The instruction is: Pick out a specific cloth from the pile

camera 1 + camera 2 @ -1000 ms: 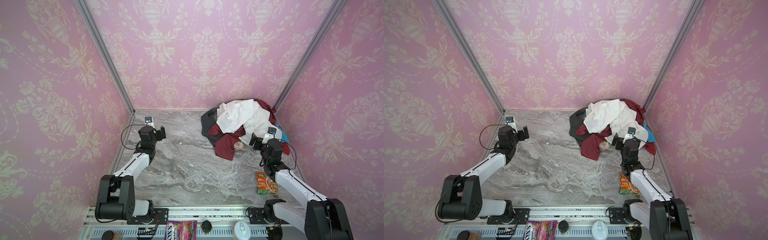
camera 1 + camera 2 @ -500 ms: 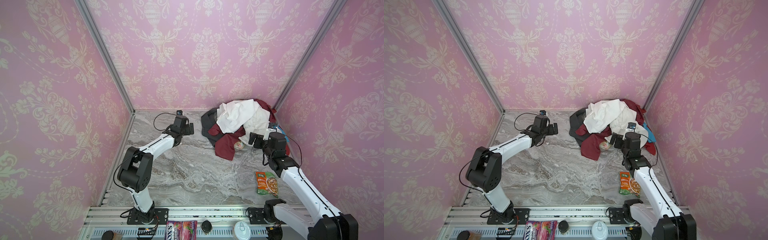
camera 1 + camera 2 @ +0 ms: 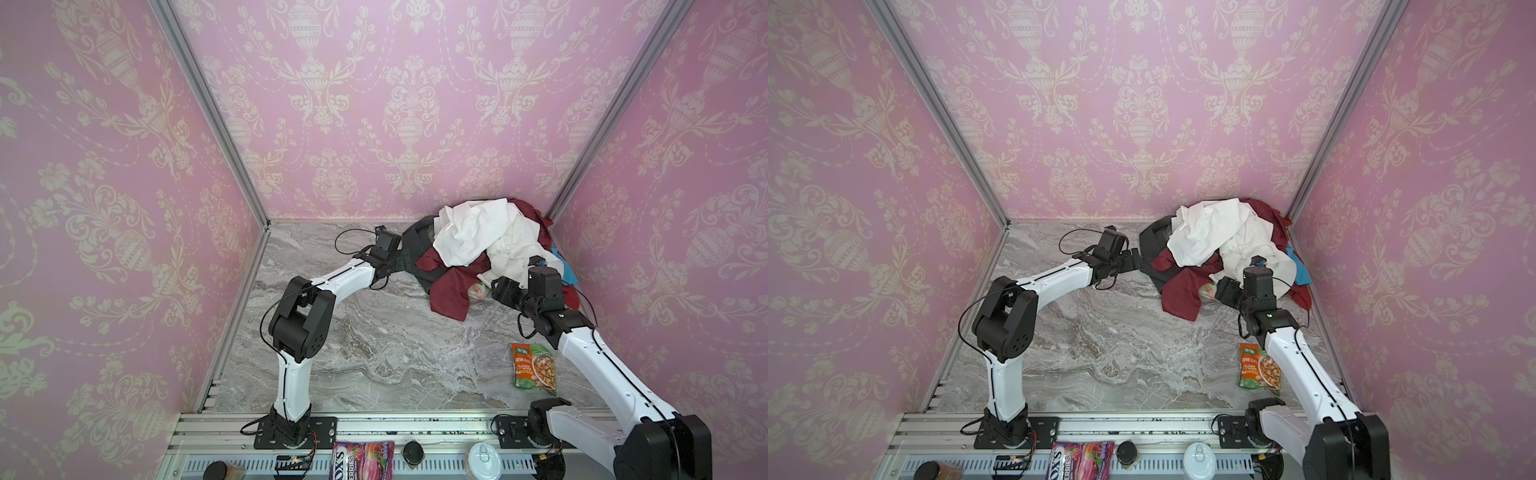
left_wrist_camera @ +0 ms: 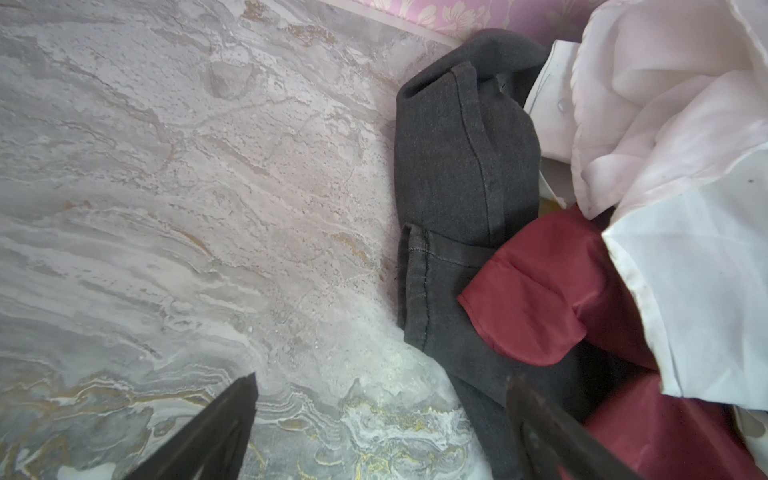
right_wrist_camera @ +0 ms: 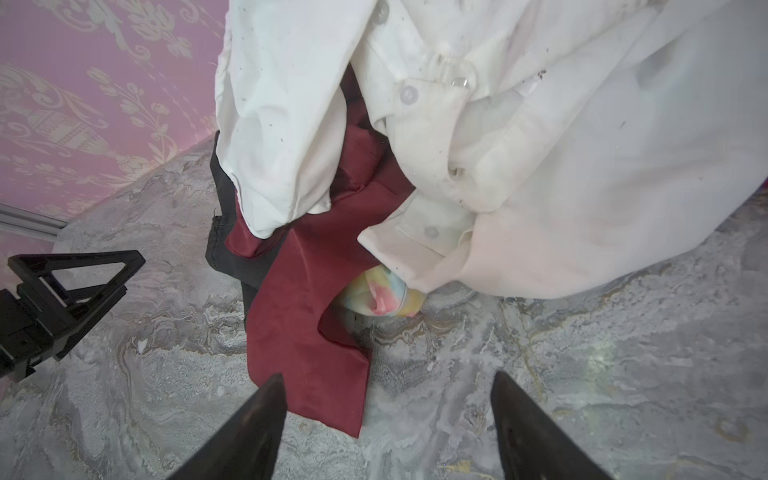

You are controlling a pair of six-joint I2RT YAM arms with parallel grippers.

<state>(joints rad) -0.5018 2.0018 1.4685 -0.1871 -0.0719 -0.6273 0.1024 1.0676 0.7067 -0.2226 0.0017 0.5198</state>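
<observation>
The pile (image 3: 490,245) fills the far right corner of the table (image 3: 374,332). The cloth (image 5: 380,297) shows only as 1 small pastel bulge at the pile's near edge, tucked under a cuff of the white shirt (image 5: 540,145) and against a flap of the maroon garment (image 5: 307,332). The right gripper (image 5: 387,378) sits low over the table just short of it, jaws apart and empty. The left gripper (image 3: 1137,259) is at the pile's opposite side, jaws wide, 1 finger over bare table and 1 over the dark grey garment (image 4: 457,187). Likely faults:
- The right jaws pinch the maroon flap or shirt cuff with, or instead of, the cloth.
- The thin fabric slips from a shallow pinch.
- The garments lying on top drag the whole heap along once the cloth is pulled.

The snack packet (image 3: 534,365) lies well apart from the pile.
</observation>
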